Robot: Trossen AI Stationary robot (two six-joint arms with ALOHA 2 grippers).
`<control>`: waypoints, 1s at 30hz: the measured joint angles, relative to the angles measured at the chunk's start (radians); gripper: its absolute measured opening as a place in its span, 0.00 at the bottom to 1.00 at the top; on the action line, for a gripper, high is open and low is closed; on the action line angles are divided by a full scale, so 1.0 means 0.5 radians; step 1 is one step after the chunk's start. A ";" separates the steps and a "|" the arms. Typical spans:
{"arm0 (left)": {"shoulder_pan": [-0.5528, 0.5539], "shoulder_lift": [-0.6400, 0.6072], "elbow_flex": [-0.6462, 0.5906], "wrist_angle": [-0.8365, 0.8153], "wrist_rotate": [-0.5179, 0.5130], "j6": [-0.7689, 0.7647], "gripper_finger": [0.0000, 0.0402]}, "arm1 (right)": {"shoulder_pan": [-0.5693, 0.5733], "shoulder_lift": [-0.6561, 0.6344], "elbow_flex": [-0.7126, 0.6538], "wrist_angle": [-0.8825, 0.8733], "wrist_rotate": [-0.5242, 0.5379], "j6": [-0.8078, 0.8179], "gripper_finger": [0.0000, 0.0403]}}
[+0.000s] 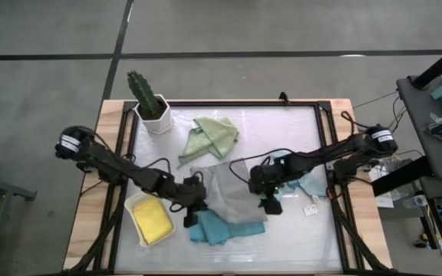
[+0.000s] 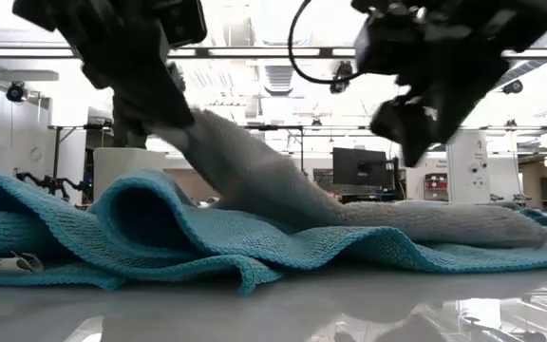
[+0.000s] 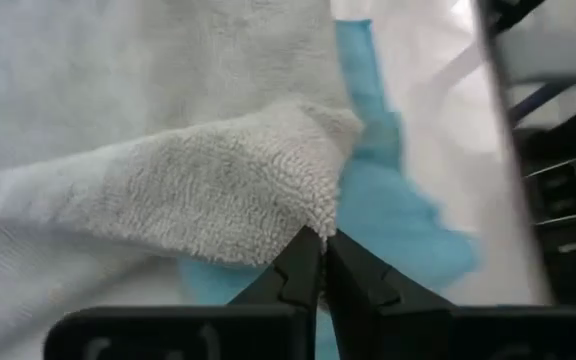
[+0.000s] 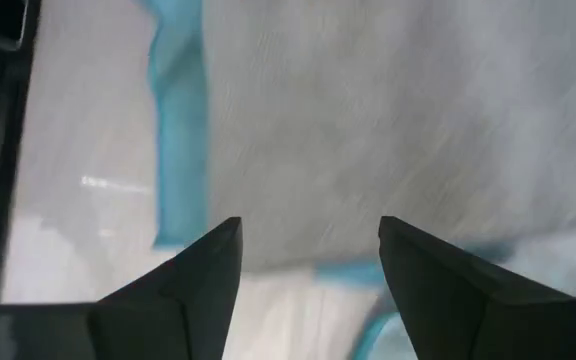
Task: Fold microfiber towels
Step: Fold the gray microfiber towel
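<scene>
Now pinching a corner of the grey towel (image 3: 208,190) with the left gripper (image 3: 323,262), jaws shut tight on the cloth and lifting it off the teal towel (image 1: 219,228) underneath. Hovering over the grey towel's far side with the right gripper (image 4: 308,255), jaws wide, holding nothing. Barely begun by the look of it: yellow towel (image 1: 153,218) resting in the white tray (image 1: 136,204), seemingly folded; green towel (image 1: 210,137) crumpled near the cactus pot (image 1: 154,116); pale blue towel (image 1: 307,182) mostly hidden under the right arm. Hard to judge any fold from table height, with teal cloth blocking the foreground.
</scene>
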 joint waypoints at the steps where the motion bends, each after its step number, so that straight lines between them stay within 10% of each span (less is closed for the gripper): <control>1: -0.007 -0.023 0.000 -0.009 0.028 -0.078 0.00 | 0.032 -0.009 -0.003 -0.044 -0.002 0.021 0.56; 12: -0.082 -0.053 -0.003 -0.017 -0.125 -0.730 0.00 | 0.337 0.150 -0.034 0.197 0.247 0.168 0.55; 23: -0.093 -0.062 -0.002 -0.007 -0.174 -0.761 0.00 | 0.647 0.242 -0.041 0.186 0.911 0.373 0.55; 30: -0.093 -0.062 -0.002 0.048 -0.175 -0.727 0.00 | 0.727 0.282 -0.042 0.186 0.967 0.444 0.47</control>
